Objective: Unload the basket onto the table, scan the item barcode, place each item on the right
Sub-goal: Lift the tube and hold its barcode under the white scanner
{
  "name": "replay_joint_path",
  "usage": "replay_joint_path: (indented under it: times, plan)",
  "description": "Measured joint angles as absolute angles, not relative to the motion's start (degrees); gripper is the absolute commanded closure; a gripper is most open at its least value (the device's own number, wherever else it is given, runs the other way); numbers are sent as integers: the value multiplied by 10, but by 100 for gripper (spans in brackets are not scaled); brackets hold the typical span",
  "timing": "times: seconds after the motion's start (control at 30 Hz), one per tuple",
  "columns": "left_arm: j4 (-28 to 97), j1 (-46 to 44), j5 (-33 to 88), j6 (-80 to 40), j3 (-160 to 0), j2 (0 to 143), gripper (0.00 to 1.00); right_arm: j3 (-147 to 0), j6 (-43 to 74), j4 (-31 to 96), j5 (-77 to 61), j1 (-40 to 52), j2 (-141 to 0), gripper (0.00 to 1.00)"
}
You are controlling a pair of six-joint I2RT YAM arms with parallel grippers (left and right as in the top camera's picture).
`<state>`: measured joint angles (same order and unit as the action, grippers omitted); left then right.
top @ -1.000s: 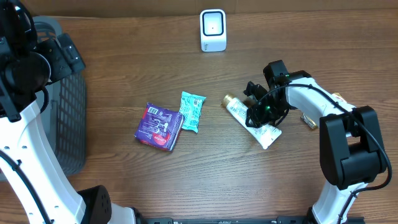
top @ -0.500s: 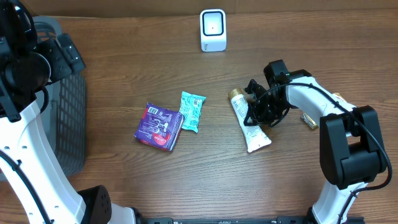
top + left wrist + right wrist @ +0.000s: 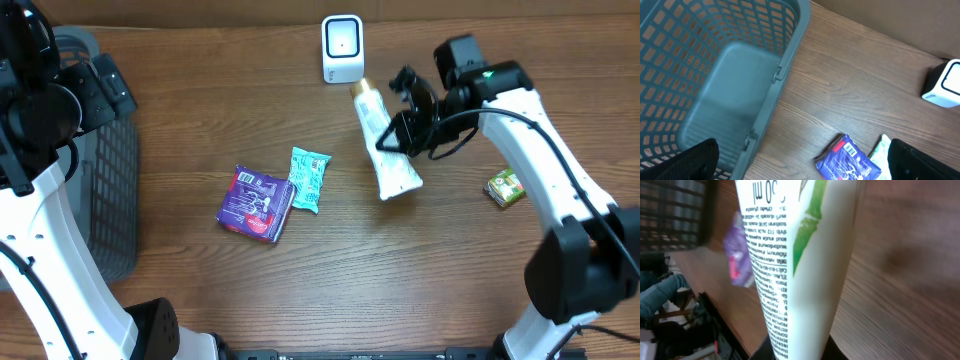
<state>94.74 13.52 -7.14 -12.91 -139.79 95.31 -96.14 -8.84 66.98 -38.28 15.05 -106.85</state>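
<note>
Since a second ago, your right gripper (image 3: pixel 402 135) is carrying the white tube (image 3: pixel 393 172) up off the table (image 3: pixel 300 290) and swinging it away from where it was lying, toward the scanner (image 3: pixel 342 48). The fingers are clamping across the tube's middle. The capped end is sticking out past the fingertips toward the scanner and is sitting just beside its lower corner. The flat crimped end is trailing out the other side of the fingers.

That means the pick is done and you are entering the presenting step. In the right wrist view the tube (image 3: pixel 800 270) is filling the frame just ahead of the fingers, showing fine print and a green stripe. No barcode is showing there, so you cannot yet tell which face is carrying it. Judging from this, you are likely needing to roll the tube until the code is facing the scanner window.

Your left gripper (image 3: pixel 802 152) is hanging with its fingers spread wide, holding nothing. The basket (image 3: pixel 740 75) is lying under and beside them, and the purple packet (image 3: pixel 847 160) is between the fingertips, further out.
</note>
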Motion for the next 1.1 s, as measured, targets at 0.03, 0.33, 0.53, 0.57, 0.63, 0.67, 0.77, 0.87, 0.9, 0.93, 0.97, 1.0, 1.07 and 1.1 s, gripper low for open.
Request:
replay_joint_path:
  times: [0.03, 0.33, 0.53, 0.57, 0.63, 0.67, 0.77, 0.87, 0.9, 0.93, 0.97, 1.0, 1.07, 1.1]
  plan:
    - [947, 135, -71, -129, -1398, 953, 1, -973, -88, 672, -387, 154, -1060, 96]
    - [948, 135, -71, -129, -1398, 953, 0, -1021, -87, 682, -404, 174, -1006, 96]
    - [948, 135, -71, -129, -1398, 953, 0, -1025, -86, 671, -407, 182, -986, 96]
    - [947, 135, -71, -129, -1398, 953, 1, -1025, -86, 667, -408, 184, -985, 96]
    - [948, 135, -71, -129, -1398, 953, 0, -1025, -85, 652, -408, 189, -982, 96]
    - [947, 135, -71, -129, -1398, 953, 0, -1025, -79, 638, -404, 192, -982, 96]
    - [947, 135, -71, -129, -1398, 953, 0, -1026, -50, 585, -347, 208, -982, 96]
    - [947, 135, -71, -129, -1398, 953, 0, -1027, -24, 532, -240, 234, -982, 96]
    - [947, 135, -71, -129, -1398, 953, 0, -1027, -18, 514, -189, 248, -982, 96]
    - [948, 135, -71, -129, -1398, 953, 0, -1027, -13, 496, -145, 258, -982, 96]
    - [947, 135, -71, -129, -1398, 953, 0, -1027, -10, 474, -86, 274, -982, 96]
    - [948, 135, -71, -129, -1398, 953, 0, -1027, -8, 453, -34, 285, -982, 96]
    - [948, 135, -71, -129, -1398, 953, 0, -1027, -14, 401, 78, 311, -985, 96]
    - [948, 135, -71, -129, -1398, 953, 0, -1027, -23, 372, 128, 320, -988, 96]
